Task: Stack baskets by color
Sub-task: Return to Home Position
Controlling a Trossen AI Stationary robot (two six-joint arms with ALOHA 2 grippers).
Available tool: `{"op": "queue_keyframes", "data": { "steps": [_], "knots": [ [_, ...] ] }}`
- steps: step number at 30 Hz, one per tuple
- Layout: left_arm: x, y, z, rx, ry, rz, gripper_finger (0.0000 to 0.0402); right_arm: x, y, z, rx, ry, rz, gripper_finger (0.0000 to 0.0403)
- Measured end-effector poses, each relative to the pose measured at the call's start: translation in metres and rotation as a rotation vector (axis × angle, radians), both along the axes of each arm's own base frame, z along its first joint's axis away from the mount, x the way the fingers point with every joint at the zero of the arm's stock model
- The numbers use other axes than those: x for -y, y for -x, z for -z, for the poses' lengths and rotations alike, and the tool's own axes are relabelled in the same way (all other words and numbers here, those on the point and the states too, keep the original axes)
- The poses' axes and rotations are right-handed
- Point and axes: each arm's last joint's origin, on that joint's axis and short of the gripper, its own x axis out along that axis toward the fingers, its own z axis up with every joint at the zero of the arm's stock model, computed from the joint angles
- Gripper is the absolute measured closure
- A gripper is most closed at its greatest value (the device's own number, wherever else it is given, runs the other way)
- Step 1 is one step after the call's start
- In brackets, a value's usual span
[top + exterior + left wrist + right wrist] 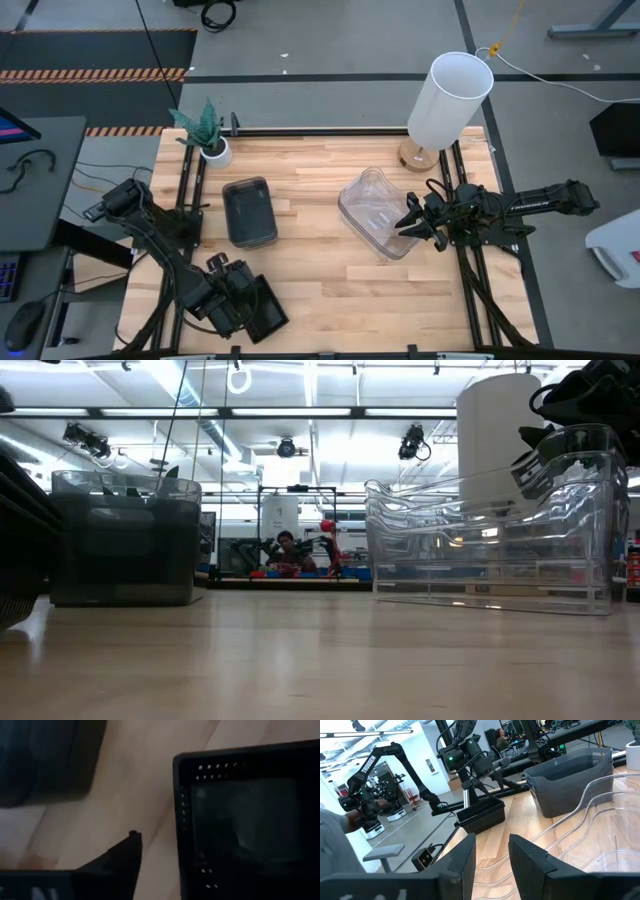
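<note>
A black mesh tray (268, 312) lies flat on the wood near the table's near left corner; it also shows in the left wrist view (250, 820). My left gripper (238, 292) points down beside it and is open. One finger (127, 852) stands just outside the tray's wall, with bare wood between them. The other finger is out of view. A smoky grey basket (248, 212) stands at centre left. Nested clear baskets (375, 212) stand at centre right. My right gripper (408, 217) waits level at their right edge, open, with nothing between its fingers (492, 862).
A tall white cylinder (450, 100) stands at the far right and a small potted plant (205, 135) at the far left. Bare wood (350, 300) lies between the baskets and along the near edge. A person (290, 550) sits far off in the room.
</note>
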Motion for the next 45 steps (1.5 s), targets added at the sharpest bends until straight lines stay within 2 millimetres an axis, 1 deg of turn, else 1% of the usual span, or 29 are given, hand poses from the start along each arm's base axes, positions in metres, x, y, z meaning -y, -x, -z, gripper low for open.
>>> {"op": "queue_keyframes", "data": {
  "steps": [2, 5, 8, 10, 15, 18, 20, 22, 25, 27, 29, 32, 36, 39, 45],
  "knots": [
    [-0.002, -0.002, 0.000, 0.003, -0.033, 0.039, 0.0166, 0.000, 0.000, 0.000, 0.000, 0.000, 0.000, 0.0281],
    [-0.011, -0.009, -0.001, 0.022, -0.118, 0.104, 0.0155, 0.000, 0.000, 0.000, 0.000, 0.000, 0.000, 0.0281],
    [-0.024, -0.020, -0.007, 0.044, -0.212, 0.175, 0.0158, 0.000, 0.000, 0.000, 0.000, 0.000, 0.000, 0.0281],
    [-0.032, -0.029, -0.014, 0.063, -0.282, 0.229, 0.0167, 0.000, 0.000, 0.000, 0.000, 0.000, 0.000, 0.0281],
    [-0.055, -0.056, -0.050, 0.158, -0.528, 0.394, 0.0200, 0.000, 0.000, 0.000, 0.000, 0.000, 0.000, 0.0281],
    [-0.068, -0.069, -0.072, 0.259, -0.659, 0.465, 0.0222, 0.000, 0.000, 0.000, 0.001, 0.000, 0.000, 0.0281],
    [-0.078, -0.073, -0.085, 0.333, -0.705, 0.512, 0.0237, 0.000, 0.000, 0.000, 0.000, 0.000, 0.000, 0.0281],
    [-0.089, -0.075, -0.094, 0.418, -0.694, 0.583, 0.0251, 0.000, 0.000, 0.000, 0.001, 0.000, 0.000, 0.0281],
    [-0.110, -0.070, -0.098, 0.564, -0.634, 0.699, 0.0272, 0.000, 0.000, 0.000, 0.001, 0.000, 0.000, 0.0281],
    [-0.124, -0.061, -0.098, 0.648, -0.626, 0.720, 0.0283, 0.000, 0.000, 0.000, 0.001, 0.000, -0.001, 0.0281],
    [-0.138, -0.051, -0.095, 0.708, -0.641, 0.683, 0.0294, 0.000, 0.000, 0.000, 0.001, 0.000, 0.000, 0.0281],
    [-0.154, -0.031, -0.082, 0.771, -0.647, 0.612, 0.0309, 0.000, 0.000, 0.000, 0.000, 0.000, 0.000, 0.0281],
    [-0.166, -0.002, -0.058, 0.835, -0.617, 0.529, 0.0333, 0.000, 0.000, 0.000, 0.000, 0.000, 0.000, 0.0281],
    [-0.170, 0.020, -0.038, 0.854, -0.572, 0.506, 0.0351, 0.000, 0.000, 0.000, 0.000, 0.000, 0.000, 0.0281],
    [-0.176, 0.056, -0.015, 0.967, -0.488, 0.474, 0.0382, 0.000, 0.000, 0.000, 0.000, 0.000, 0.000, 0.0281]
  ]
}}
